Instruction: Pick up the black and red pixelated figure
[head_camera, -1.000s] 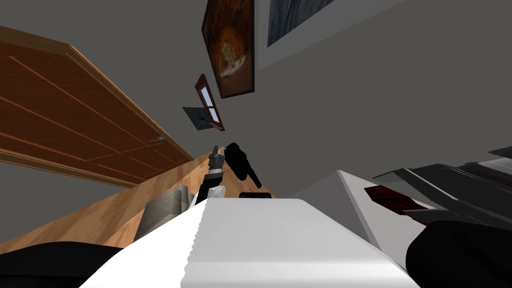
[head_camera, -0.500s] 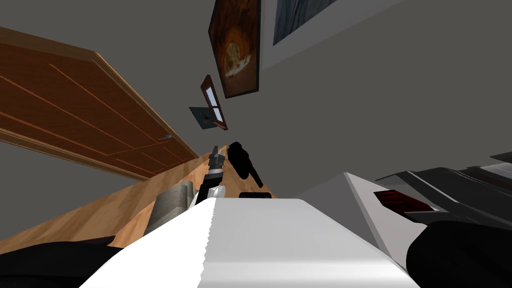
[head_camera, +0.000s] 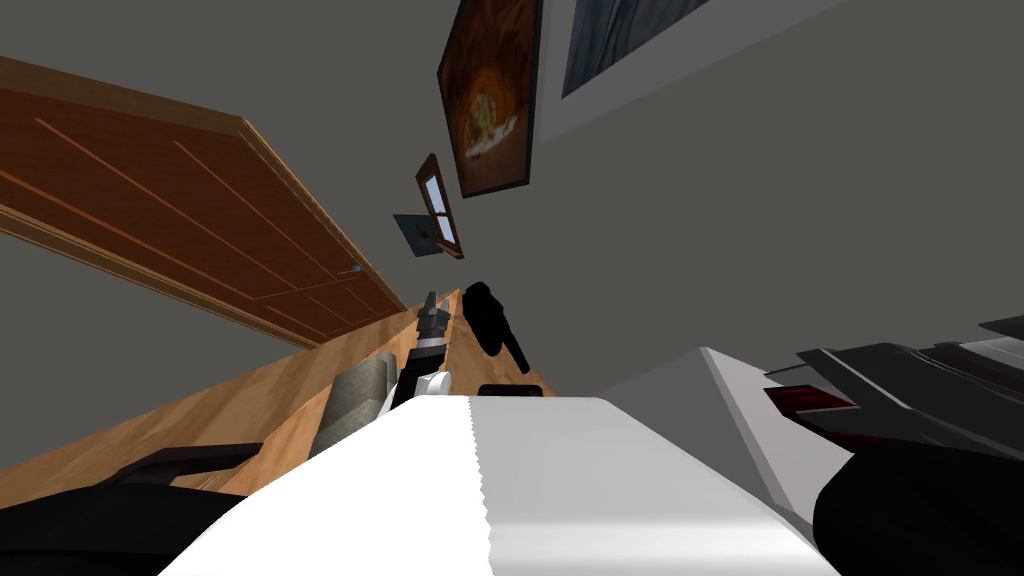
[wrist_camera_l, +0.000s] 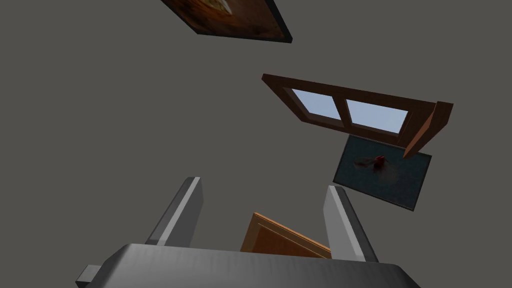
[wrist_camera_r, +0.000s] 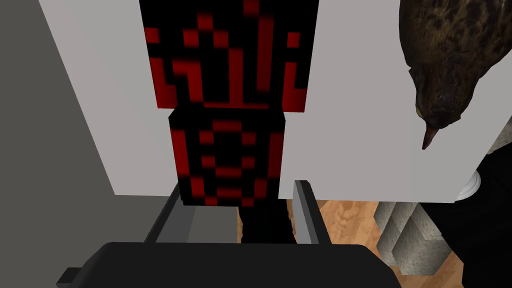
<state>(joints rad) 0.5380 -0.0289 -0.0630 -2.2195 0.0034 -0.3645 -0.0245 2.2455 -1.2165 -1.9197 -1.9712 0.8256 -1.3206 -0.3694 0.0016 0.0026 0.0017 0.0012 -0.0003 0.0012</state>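
My right gripper is open, its fingers flanking the lower block of the black and red pixelated figure, with a sliver of gap at one side. The figure rests on a white surface, and a brown bird sits near it, apart. My left gripper is open and held ahead.

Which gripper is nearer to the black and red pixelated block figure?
Right. The right gripper sits directly at one end of the black and red pixelated block figure. The left gripper, open, is held forward, well apart from it.
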